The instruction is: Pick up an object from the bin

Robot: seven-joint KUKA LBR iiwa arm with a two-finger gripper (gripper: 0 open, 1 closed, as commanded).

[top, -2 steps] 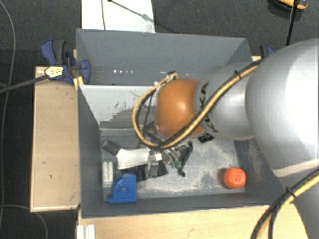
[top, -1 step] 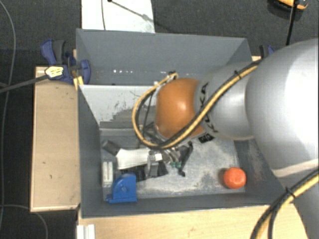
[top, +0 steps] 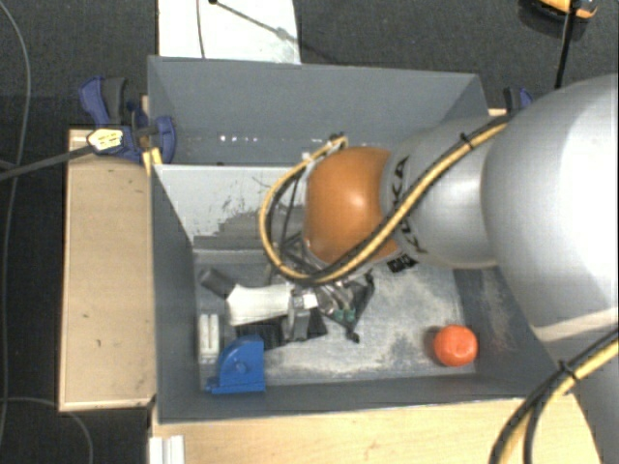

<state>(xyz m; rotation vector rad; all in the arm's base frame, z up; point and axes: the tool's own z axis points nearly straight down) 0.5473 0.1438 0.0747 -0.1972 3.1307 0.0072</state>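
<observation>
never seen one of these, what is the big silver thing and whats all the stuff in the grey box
One camera looks down into a grey metal bin. The big silver shape entering from the right is a robot arm; the orange dome is its wrist cover. Its gripper sits low under that dome, beside a white blocky piece. Nearby lie a blue plastic part and a small white ribbed piece; an orange ball sits apart, to the right. Whether anything is held cannot be seen.

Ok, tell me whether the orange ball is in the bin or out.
In: the orange ball rests on the bin floor, near its front right corner.
</observation>
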